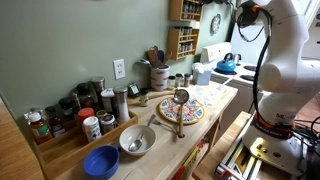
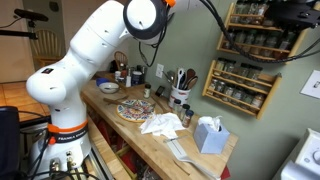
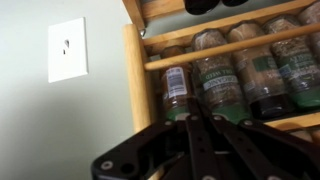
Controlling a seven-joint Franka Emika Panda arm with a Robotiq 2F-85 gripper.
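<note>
In the wrist view my gripper (image 3: 192,122) is nearly shut, its dark fingers close together with nothing between them. The tips point at a wooden spice rack (image 3: 133,70) on the wall. Nearest to them is a spice jar with a white label (image 3: 177,85); whether they touch it I cannot tell. More jars (image 3: 260,75) stand beside it behind a wooden rail. In both exterior views the white arm (image 2: 110,40) reaches high up toward the rack (image 2: 245,60) (image 1: 183,35). The gripper itself is hard to make out in those views.
A white light switch plate (image 3: 67,50) is on the wall beside the rack. On the wooden counter lie a patterned plate (image 1: 180,112), a white bowl (image 1: 137,140), a blue bowl (image 1: 101,160), several jars (image 1: 70,110), a utensil crock (image 1: 158,75), a crumpled cloth (image 2: 160,123) and a tissue box (image 2: 208,133).
</note>
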